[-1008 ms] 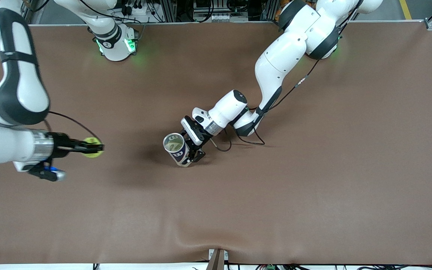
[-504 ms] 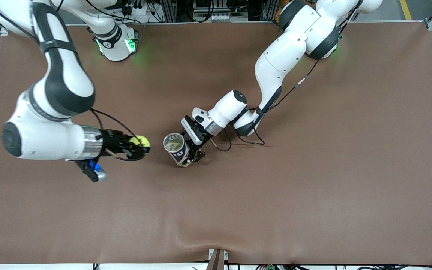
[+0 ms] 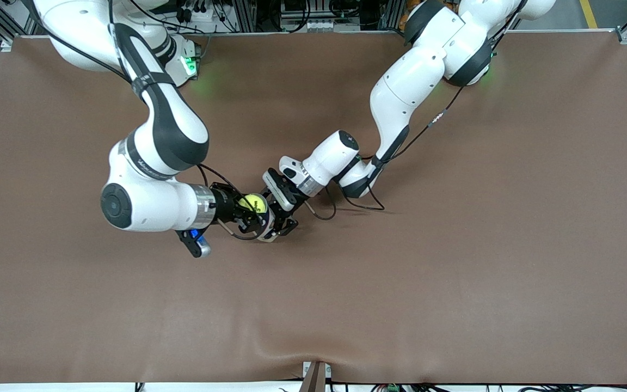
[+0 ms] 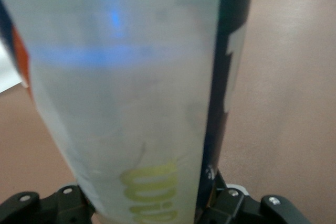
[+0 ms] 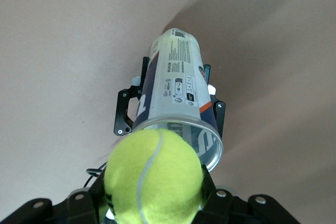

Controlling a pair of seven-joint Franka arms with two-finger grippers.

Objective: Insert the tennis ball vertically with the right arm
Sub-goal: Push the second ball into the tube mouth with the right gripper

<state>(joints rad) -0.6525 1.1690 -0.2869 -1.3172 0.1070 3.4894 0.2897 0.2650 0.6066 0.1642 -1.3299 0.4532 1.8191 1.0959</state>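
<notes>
At the centre of the front view, a tennis ball (image 3: pixel 252 203) is gripped by the right claw (image 3: pixel 253 212) directly over the can (image 5: pixel 176 98), which is clamped by the left claw (image 3: pixel 281 218) on the counter (image 3: pixel 455 245).

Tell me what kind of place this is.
Probably a robotics lab: two white arms at a brown-covered table, aluminium framing and cabling along its edge, and a yellow-green tennis ball over a clear plastic can.

Now swung in from the right arm's end of the table toward the middle: right gripper (image 3: pixel 250 213), clamped on the ball (image 3: pixel 252 203). Ball no longer well apart from the can (image 5: pixel 177 87), now right over its open mouth, hiding it in front view.
</notes>
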